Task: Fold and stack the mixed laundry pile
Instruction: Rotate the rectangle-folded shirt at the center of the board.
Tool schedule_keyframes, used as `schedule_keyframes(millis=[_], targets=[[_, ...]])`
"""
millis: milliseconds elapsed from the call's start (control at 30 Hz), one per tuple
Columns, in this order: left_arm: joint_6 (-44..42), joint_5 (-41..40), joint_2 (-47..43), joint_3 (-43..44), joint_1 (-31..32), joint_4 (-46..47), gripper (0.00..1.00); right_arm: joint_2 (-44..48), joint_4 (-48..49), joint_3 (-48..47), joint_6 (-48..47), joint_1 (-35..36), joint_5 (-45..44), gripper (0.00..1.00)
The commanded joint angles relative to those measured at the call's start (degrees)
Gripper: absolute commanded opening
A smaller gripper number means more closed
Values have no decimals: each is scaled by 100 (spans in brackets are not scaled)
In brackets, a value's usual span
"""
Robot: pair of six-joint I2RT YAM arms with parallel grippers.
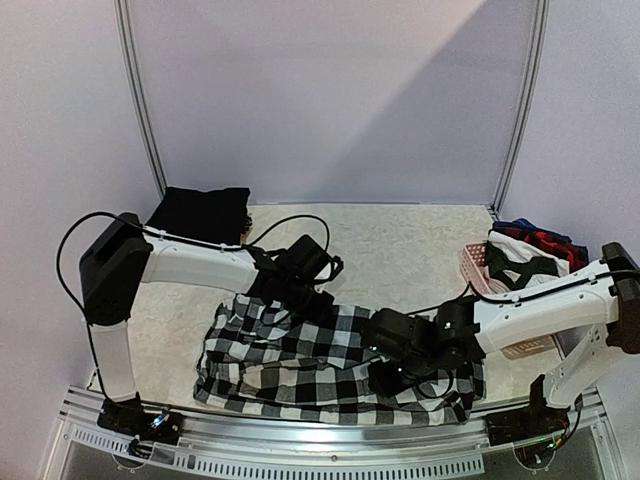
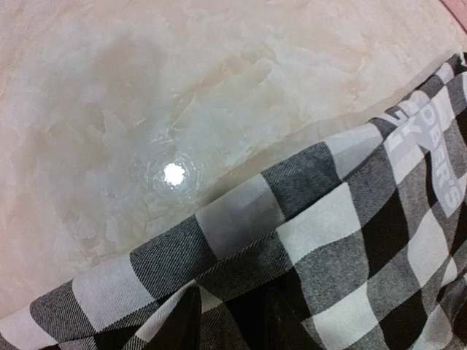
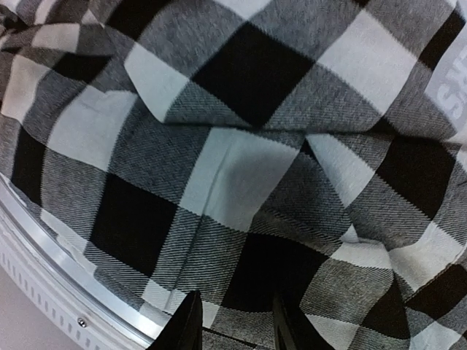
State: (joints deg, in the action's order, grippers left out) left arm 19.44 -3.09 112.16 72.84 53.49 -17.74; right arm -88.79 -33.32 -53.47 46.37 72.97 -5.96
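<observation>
Black-and-white checked flannel garment (image 3: 241, 168) lies spread directly beneath right gripper (image 3: 235, 313), whose jaws are narrowly parted and empty. Long axis runs left to right. Left gripper (image 1: 303, 272) sits at the far hem; its opening is narrow.

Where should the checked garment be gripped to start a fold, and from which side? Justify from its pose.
Probably its far edge, where the checked garment ends on bare table. That hem looks doubled and slightly lifted, so jaws coming down from above, one sliding under from the bare-table side, could pinch it.
</observation>
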Motion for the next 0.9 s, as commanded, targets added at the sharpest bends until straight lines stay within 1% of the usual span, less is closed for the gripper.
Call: schedule_keyframes(millis=[0, 100, 267, 567, 700, 867], targets=[[-54, 106, 277, -77, -221, 1, 31, -249, 287, 286, 345, 142, 327, 34], [-42, 128, 304, -157, -334, 64, 31, -341, 457, 458, 346, 75, 193, 35], [37, 120, 356, -275, -490, 51, 30, -495, 697, 671, 265, -292, 226, 35], [198, 72, 273, -764, -812, 198, 30, -882, 1086, 812, -173, -1276, 511, 36], [317, 26, 107, -1054, -946, 189, 30, -1126, 1334, 614, -436, -1835, 815, 37], [433, 15, -151, -1369, -1061, 205, 30, -1789, 1194, 0, -975, -2508, 1007, 37]])
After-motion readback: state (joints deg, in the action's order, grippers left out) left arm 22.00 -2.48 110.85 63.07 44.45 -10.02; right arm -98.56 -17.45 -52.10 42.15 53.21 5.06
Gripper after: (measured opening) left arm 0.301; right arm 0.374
